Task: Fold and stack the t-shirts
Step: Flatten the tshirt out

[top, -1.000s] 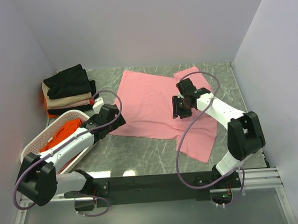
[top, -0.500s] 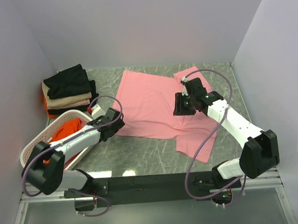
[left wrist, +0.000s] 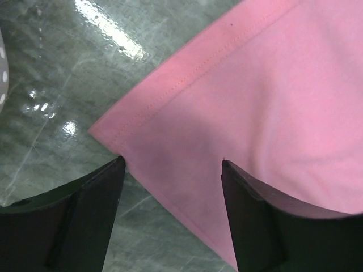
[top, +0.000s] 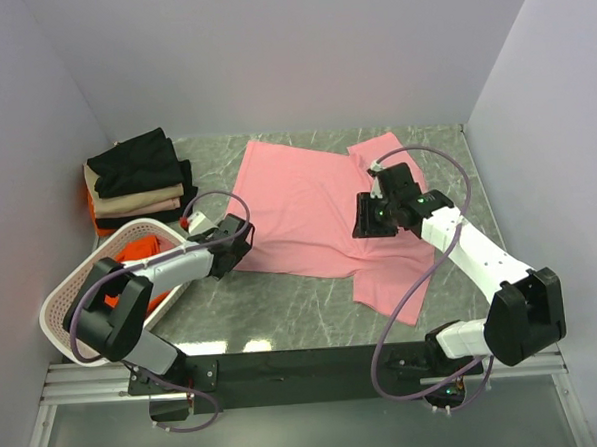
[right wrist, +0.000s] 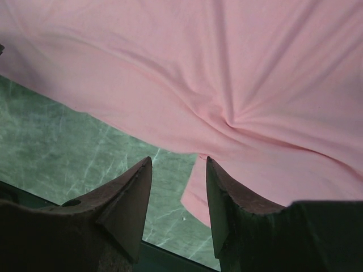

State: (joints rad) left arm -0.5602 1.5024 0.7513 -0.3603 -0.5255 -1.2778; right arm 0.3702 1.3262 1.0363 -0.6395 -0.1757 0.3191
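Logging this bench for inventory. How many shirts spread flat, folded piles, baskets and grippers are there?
Shirts spread flat: 1, the pink t-shirt
Folded piles: 1, the folded stack
Baskets: 1, the white basket
Grippers: 2, the left gripper and the right gripper
Total: 5

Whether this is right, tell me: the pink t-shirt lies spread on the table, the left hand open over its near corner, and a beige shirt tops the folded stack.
Wrong on the stack: a black shirt tops it, as the top external view shows. The pink t-shirt lies spread on the table, the left hand open over its near corner.
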